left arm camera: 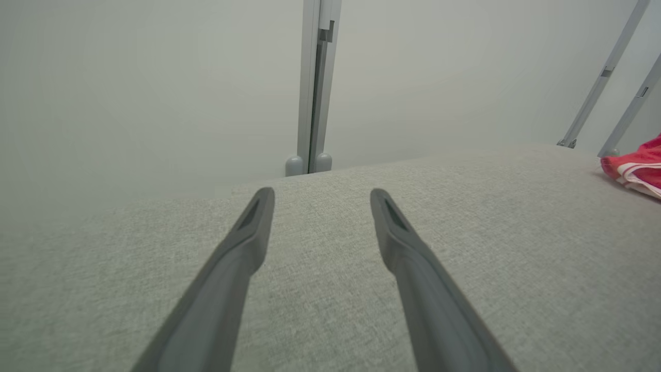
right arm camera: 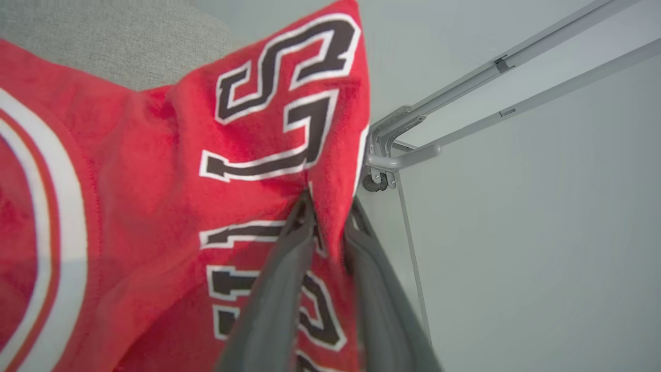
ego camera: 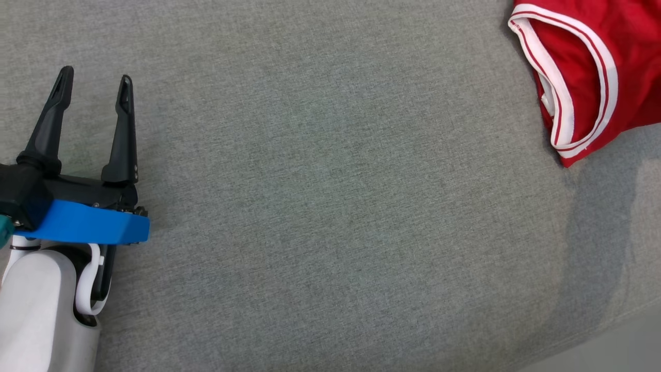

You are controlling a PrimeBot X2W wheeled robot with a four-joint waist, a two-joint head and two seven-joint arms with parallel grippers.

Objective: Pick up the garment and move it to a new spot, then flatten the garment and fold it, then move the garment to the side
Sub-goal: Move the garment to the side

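1. We see L gripper [ego camera: 95, 85] at 9 o'clock, fingers apart;
2. R gripper [right arm camera: 330, 209] clamped on a fold of red shirt [ego camera: 638, 67];
3. Shirt lies at 2 o'clock on grey cushion [ego camera: 330, 206].

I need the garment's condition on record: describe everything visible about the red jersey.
The red jersey looks like a soft knit top, with white-and-red striped trim around an opening and dark, white-outlined lettering. It lies folded on the grey fabric surface, at the upper right of the head view. A raised fold of it is pinched between the fingers of the right gripper.
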